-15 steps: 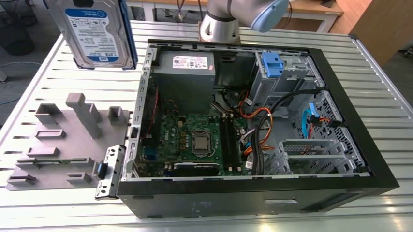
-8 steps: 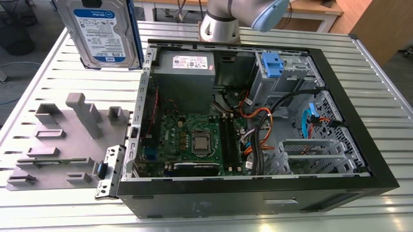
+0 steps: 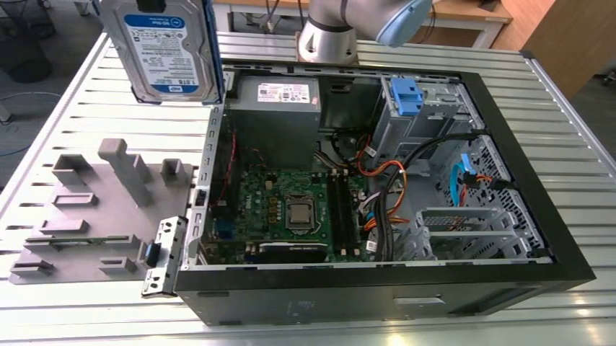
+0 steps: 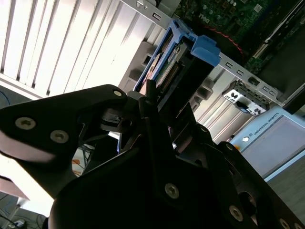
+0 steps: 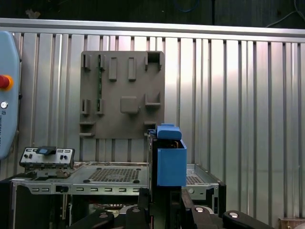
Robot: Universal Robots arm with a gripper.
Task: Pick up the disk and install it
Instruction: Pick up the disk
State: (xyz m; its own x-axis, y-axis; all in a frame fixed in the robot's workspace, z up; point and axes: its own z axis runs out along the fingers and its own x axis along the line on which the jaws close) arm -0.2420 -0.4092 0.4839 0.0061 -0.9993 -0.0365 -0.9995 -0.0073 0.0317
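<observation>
The disk (image 3: 169, 50) hangs upright in the air at the exterior view's upper left, above the ribbed table and just outside the open computer case (image 3: 535, 180). Its white-and-blue label faces the camera and a blue bracket runs along its edges. In both wrist views my gripper (image 4: 159, 98) is shut on the disk (image 4: 167, 71), with black fingers (image 5: 143, 202) on either side of its blue bracket (image 5: 171, 164). The case's drive cage with a blue latch (image 3: 405, 97) stands at the far corner of the case.
A grey moulded fixture plate (image 3: 97, 209) lies on the table at the exterior view's left of the case. The arm's base (image 3: 332, 36) stands behind the case. Cables (image 3: 385, 180) and a motherboard (image 3: 288, 209) lie inside the case. A teach pendant (image 5: 7, 95) sits on the table.
</observation>
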